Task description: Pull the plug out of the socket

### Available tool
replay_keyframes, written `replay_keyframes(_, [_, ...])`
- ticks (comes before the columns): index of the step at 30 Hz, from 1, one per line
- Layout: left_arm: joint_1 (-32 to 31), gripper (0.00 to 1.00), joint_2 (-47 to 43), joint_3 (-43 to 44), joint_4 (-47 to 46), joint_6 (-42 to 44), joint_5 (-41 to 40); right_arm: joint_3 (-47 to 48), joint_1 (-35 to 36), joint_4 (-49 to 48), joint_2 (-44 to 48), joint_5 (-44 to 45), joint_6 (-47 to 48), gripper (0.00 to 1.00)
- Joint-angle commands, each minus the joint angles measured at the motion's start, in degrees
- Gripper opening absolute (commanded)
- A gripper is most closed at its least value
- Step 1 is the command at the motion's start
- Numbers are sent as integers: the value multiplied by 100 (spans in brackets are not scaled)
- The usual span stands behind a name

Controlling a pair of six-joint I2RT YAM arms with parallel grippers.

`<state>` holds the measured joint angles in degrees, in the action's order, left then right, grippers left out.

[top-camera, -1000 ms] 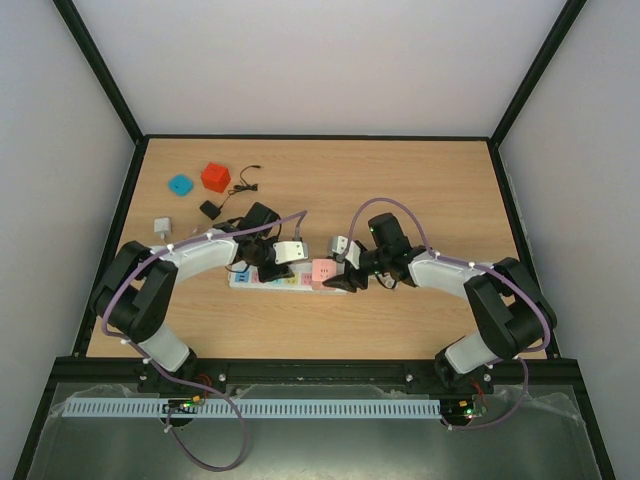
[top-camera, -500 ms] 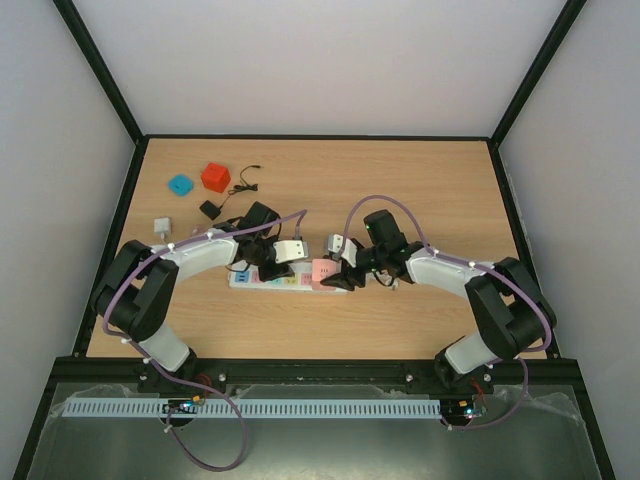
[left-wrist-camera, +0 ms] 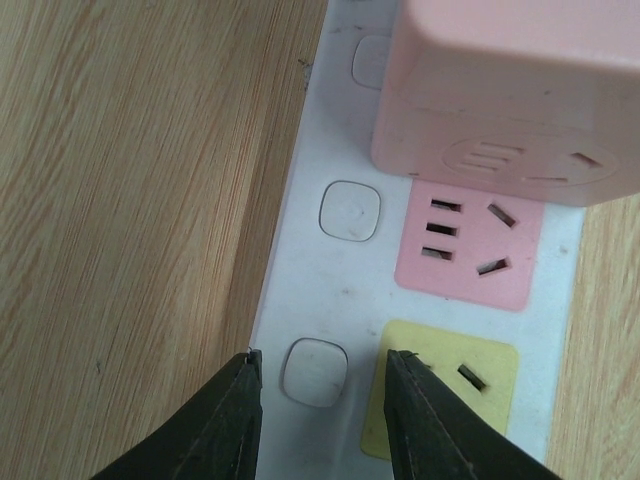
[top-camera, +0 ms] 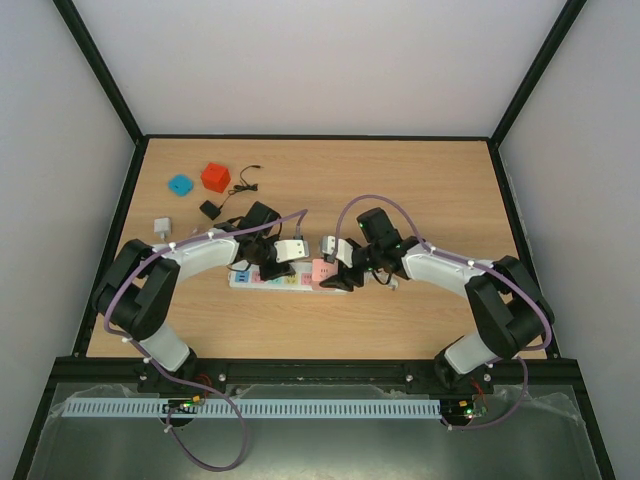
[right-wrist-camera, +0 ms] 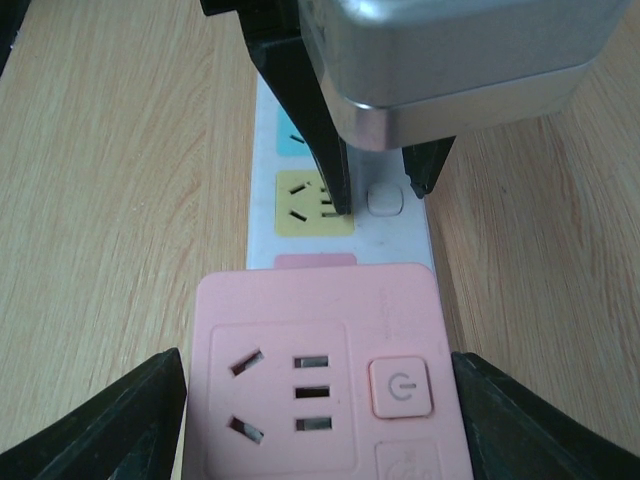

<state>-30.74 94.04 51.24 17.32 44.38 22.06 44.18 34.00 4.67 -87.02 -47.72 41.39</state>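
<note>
The white power strip [left-wrist-camera: 305, 150] lies flat on the wooden worktop [top-camera: 400, 180], near its middle, between the two arms. A pink cube plug [right-wrist-camera: 320, 370] sits seated in it towards the end nearer the right arm, with an outlet face and a power button on its top.

The left tool [left-wrist-camera: 320, 415] points down on the strip. Its fingers are slightly apart, with a small white button [left-wrist-camera: 314, 372] in the gap between them. One fingertip comes down at the strip's edge and the other at the yellow outlet face [left-wrist-camera: 455, 395]. It clamps nothing.

The right tool [right-wrist-camera: 318, 360] is at the pink cube plug with its jaws apart. One dark finger stands just beside each side of the cube. We cannot tell whether either finger touches it.

Towards the far left of the worktop, well apart from the strip, lie a red cube [top-camera: 215, 177], a small blue block [top-camera: 180, 184], a black adapter [top-camera: 210, 208] with a thin cable, and a small white charger [top-camera: 162, 226].
</note>
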Motion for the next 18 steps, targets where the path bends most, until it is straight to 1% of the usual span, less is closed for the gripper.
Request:
replay_keyframes(1, [-18,37,364,-220,326,-29,-317,235,115,327,-68,252,161,70])
replay_keyframes(6, [-14,36,431,-227,335,-38,-368,361,243,524,-78,498,307,63])
replay_keyframes(9, [-19,35,442,-242,335,-35,-371,465,339,765,-54,751,471,55])
replay_keyframes(14, [-70,35,549,-254,328,-29,-525,785,371,1193,4,759,546,37])
replay_keyframes(16, [-90,34,607,-255,325,-47,-610,863,371,1275,29,745,522,33])
replay_keyframes(18, [-128,34,645,-268,322,-48,-671,925,371,1347,43,703,520,32])
